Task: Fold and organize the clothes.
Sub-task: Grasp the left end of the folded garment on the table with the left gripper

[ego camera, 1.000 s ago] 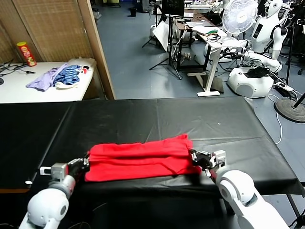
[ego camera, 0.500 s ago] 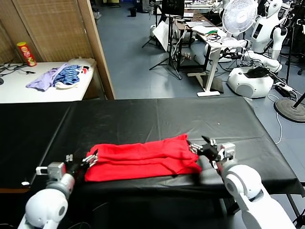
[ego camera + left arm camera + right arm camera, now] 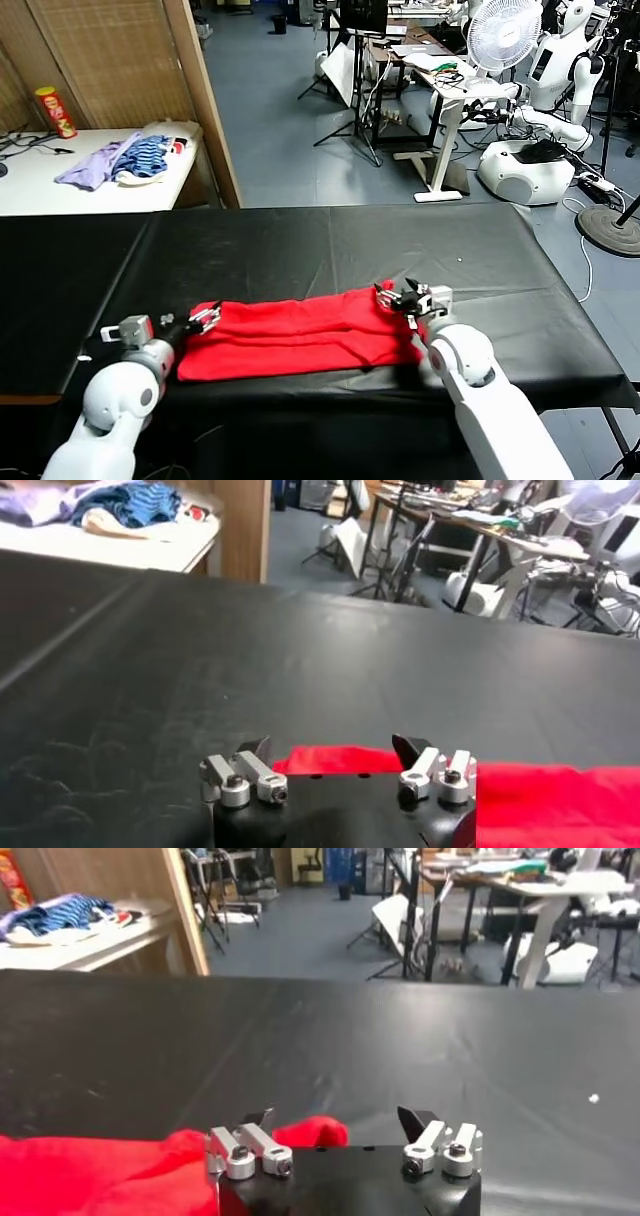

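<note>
A: Where do we log the red T-shirt (image 3: 300, 336)?

B: Folded into a long band on the black tabletop (image 3: 330, 245), near its front edge, running left to right. The folded layers show as a ridge along the middle.

A: Left tool (image 3: 207, 318)?

B: At the shirt's left end, just above the cloth corner. In the left wrist view (image 3: 335, 752) we see its two fingers standing apart with red fabric lying under and beyond them, not pinched between them.

A: Right tool (image 3: 398, 297)?

B: At the shirt's far right corner. The right wrist view (image 3: 335, 1120) shows its fingers apart too, a bump of red cloth (image 3: 150, 1168) beside one finger, nothing gripped that we can make out.

A: Surroundings?

B: A white side table (image 3: 60, 185) at far left carries a lilac and blue-striped heap (image 3: 115, 162) and a red can (image 3: 56, 112). Another robot (image 3: 545, 90) and a fan (image 3: 503, 35) stand at far right.
</note>
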You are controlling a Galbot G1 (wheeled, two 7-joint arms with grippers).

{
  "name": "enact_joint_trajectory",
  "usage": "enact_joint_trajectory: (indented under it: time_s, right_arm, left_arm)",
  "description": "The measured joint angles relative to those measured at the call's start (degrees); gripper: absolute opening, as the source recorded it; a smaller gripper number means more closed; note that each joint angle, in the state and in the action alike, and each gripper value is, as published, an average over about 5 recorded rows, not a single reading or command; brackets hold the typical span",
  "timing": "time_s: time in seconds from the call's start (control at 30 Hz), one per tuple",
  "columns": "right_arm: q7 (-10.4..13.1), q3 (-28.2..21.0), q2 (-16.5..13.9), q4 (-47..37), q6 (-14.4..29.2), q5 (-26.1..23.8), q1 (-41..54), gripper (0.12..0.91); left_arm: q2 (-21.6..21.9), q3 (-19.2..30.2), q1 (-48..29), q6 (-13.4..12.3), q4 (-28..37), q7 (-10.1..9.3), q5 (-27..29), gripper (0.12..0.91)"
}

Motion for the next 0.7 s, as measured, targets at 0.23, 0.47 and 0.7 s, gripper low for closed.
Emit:
enact_joint_trajectory:
  time_s: [0.23,0.47,0.7]
  right_arm:
    - [0.74,-0.54,1.29,-0.71,2.71,-2.4,-0.74,0.208]
    - [5.31,-1.66,3.04,-1.49,8.07,-6.28,-2.42,0.139]
    - [4.38,-0.91,3.09,-0.65,8.27,-5.49,-3.65,0.209]
  left_arm:
    - [-0.48,-0.14,0.94,-0.94,0.46,-0.07,1.18,0.276]
    - [-2.34,0.35,1.68,-7.07,1.25,0.22,10.57,0.146]
    - [-4.11,1.43,1.53,-9.46,1.55,1.69,17.22,0.145]
